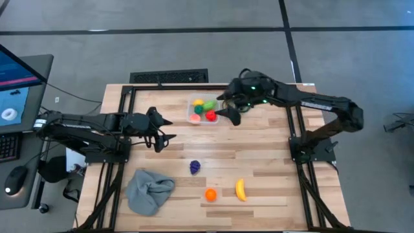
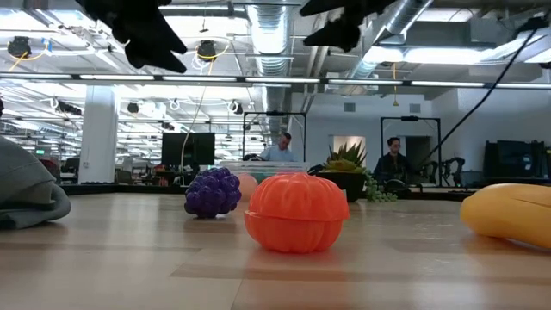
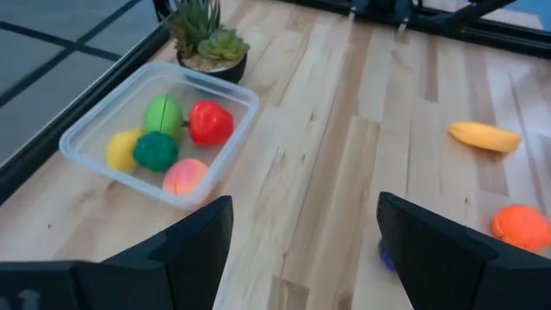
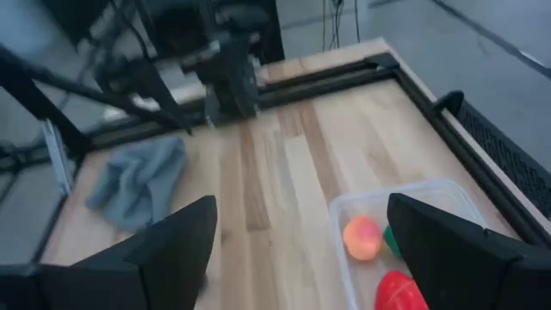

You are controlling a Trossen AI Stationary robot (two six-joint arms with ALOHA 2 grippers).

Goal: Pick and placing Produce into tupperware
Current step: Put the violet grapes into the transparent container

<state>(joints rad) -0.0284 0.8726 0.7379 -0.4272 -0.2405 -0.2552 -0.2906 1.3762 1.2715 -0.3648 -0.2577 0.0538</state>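
From above, the left gripper (image 1: 169, 129) is hovering empty, fingers apart, well left of the tupperware (image 1: 202, 110). The right gripper (image 1: 228, 111) is hanging spread beside it. Its wrist view is showing produce inside the tupperware (image 4: 411, 231).

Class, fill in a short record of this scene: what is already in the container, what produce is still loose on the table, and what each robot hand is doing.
In tupperware: five pieces, yellow, two green, red, peach
Loose on table: purple grapes, orange piece, banana
Left hand: open, empty, left of the tupperware
Right hand: open, empty, at the tupperware's right side
Other: grey cloth
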